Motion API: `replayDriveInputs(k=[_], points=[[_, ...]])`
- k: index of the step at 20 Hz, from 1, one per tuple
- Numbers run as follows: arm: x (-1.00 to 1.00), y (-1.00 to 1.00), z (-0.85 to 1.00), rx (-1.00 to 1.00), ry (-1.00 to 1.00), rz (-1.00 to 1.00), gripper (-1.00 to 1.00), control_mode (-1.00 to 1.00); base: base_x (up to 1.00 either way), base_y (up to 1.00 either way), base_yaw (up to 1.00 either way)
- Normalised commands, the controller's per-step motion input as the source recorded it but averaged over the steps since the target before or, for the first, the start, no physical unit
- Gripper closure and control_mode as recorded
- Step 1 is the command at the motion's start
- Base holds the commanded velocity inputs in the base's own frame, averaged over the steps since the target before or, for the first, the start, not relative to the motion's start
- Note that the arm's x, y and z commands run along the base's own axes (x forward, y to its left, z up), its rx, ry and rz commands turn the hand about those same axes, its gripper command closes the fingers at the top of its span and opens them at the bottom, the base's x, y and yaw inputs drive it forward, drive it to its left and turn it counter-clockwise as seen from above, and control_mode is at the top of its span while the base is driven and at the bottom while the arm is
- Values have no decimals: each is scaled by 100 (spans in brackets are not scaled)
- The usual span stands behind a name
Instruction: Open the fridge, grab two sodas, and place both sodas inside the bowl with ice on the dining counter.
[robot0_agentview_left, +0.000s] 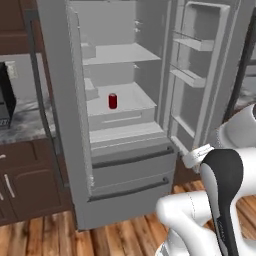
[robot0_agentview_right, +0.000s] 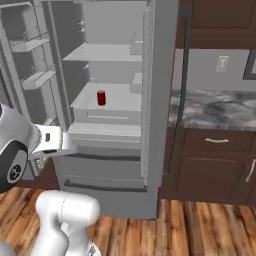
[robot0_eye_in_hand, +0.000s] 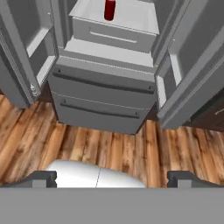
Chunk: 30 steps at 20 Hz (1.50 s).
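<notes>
The grey fridge (robot0_agentview_left: 130, 175) (robot0_agentview_right: 110, 180) (robot0_eye_in_hand: 100, 96) stands in front of me with both upper doors swung wide and its two drawers shut. One red soda (robot0_agentview_left: 113, 101) (robot0_agentview_right: 101, 97) (robot0_eye_in_hand: 109, 9) stands upright on a middle shelf inside. My gripper (robot0_eye_in_hand: 113, 178) is open, with nothing between its fingers. It hangs low in front of the drawers, well short of the soda and looking down at them and the floor. My hand (robot0_agentview_left: 197, 156) (robot0_agentview_right: 50, 140) sits out in front, between the two open fridge doors. The bowl and the dining counter are out of view.
The open doors (robot0_agentview_left: 200, 75) (robot0_agentview_right: 160, 75) flank the fridge cavity, with door bins on both sides. Marbled wall counters over dark cabinets (robot0_agentview_right: 215, 150) (robot0_agentview_left: 25, 175) stand on either side. A dark appliance (robot0_agentview_left: 5, 100) sits on the left counter. Wood floor (robot0_eye_in_hand: 109, 148) lies below.
</notes>
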Motion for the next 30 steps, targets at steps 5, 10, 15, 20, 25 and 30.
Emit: replayDriveInputs(k=[5,10,15,20,25,30], points=[[0,0,0,0,0,0,-100,100,100,34,0],[0,0,0,0,0,0,-100,100,100,31,0],[0,0,0,0,0,0,-100,100,100,28,0],[0,0,-14,0,-2,1,-100,-100,45,9,1],[22,14,-50,1,-15,6,-100,-100,0,0,0],[19,15,-33,5,-27,0,-100,-100,0,0,0]])
